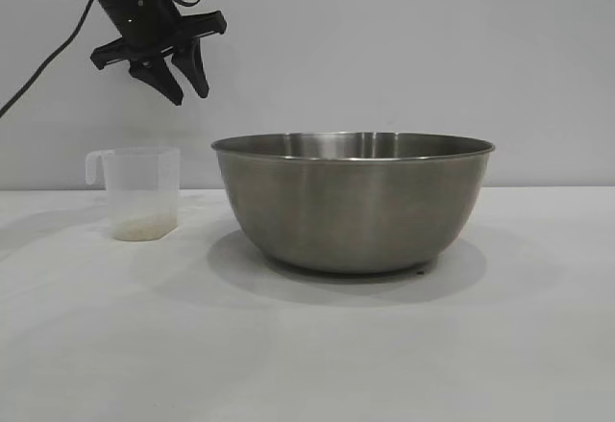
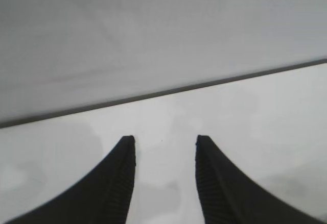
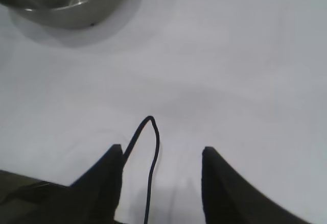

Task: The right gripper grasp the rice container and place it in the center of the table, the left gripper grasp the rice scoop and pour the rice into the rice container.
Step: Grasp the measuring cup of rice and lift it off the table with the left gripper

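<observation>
Rice scoop [image 1: 142, 191] holds thin rice [image 1: 144, 229] layer beside rice container [image 1: 352, 201].

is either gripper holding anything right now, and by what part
Nothing is held. The left gripper hangs open above the rice scoop; the right gripper is open over bare table.

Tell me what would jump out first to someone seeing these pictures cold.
The big steel rice container dominates, standing on the white table near the middle of the exterior view. To its left stands the small translucent rice scoop, upright, with a thin layer of rice at its bottom. Above the scoop hangs the left gripper, jaws open and empty; the right gripper, also open, is away from the bowl.
</observation>
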You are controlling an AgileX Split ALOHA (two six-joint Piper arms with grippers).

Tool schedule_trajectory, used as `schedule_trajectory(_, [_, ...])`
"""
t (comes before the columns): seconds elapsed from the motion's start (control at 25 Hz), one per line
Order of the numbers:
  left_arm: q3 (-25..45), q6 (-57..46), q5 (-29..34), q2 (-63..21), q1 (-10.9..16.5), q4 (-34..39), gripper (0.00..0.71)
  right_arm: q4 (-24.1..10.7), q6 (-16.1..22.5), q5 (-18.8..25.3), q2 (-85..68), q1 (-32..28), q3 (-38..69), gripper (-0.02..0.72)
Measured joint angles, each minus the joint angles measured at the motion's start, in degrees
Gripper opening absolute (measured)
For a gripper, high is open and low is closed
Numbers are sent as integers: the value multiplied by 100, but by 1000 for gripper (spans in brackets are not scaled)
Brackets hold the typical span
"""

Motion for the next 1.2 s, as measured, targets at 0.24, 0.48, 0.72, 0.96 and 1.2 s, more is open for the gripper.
schedule_trajectory(0.24, [0, 706, 0, -130, 0, -476, 234, -43, -49, 92, -100, 0, 41, 300])
schedule_trajectory(0.48, [-8, 1547, 142, -260, 0, -1229, 234, -48, -105, 120, -382, 0, 50, 300])
schedule_trajectory(0.72, [-8, 1457, 191, -272, 0, -1516, 234, -61, -124, 133, -425, 0, 50, 300])
schedule_trajectory(0.96, [-8, 350, 576, -272, 70, -825, 234, -61, -133, 133, -425, 0, 50, 300])
schedule_trajectory(1.2, [3, -407, 342, -320, 218, -266, 234, -71, -137, 133, -425, 0, 50, 300])
